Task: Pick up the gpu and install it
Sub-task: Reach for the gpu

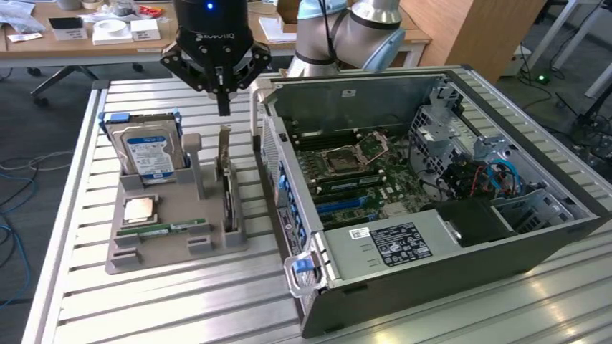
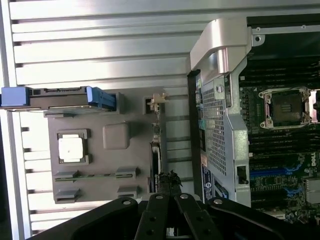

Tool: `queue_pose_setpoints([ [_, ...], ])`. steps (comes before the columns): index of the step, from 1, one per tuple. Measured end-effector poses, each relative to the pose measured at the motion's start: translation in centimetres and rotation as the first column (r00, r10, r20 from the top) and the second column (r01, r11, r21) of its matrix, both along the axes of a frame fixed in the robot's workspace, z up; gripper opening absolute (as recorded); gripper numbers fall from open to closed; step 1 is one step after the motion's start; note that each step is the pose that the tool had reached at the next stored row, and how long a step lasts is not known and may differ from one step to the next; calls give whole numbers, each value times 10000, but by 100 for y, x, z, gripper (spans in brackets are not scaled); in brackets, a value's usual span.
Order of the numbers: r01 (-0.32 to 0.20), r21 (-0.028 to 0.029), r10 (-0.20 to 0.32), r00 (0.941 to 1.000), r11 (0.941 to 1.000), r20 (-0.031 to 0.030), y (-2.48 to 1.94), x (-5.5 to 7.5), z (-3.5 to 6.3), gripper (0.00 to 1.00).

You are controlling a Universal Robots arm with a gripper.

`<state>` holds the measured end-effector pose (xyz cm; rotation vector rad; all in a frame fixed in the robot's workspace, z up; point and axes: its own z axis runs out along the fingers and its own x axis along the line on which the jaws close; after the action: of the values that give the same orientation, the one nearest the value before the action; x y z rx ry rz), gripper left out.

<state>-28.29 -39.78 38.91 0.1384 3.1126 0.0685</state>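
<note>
Gpu point(image 1: 228, 188) stands on its long edge in the gray tray point(image 1: 158, 251). Its long axis runs away from the exterior camera, with the silver bracket end farthest. It is seen edge-on, so its faces are hard to read. The gripper point(image 1: 223, 107), clenched and empty, hangs just above that end. The open computer case point(image 1: 431, 287) stands close at the exterior view's right.

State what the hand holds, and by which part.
Nothing: the shut hand hangs above the thin green circuit card with silver bracket, standing on edge in the grey plastic tray.
</note>
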Motion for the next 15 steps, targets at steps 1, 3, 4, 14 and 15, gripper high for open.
queue_pose_setpoints([
  [1,0,0,0,10000,10000,0,0,-10,-1,11],
  [3,0,0,0,10000,10000,1,0,-33,-3,11],
  [4,0,0,0,10000,10000,0,0,-45,-4,11],
  [14,-1,0,1,10000,10000,1,0,-115,-7,11],
  [15,-1,0,1,10000,10000,1,0,-116,-7,11],
])
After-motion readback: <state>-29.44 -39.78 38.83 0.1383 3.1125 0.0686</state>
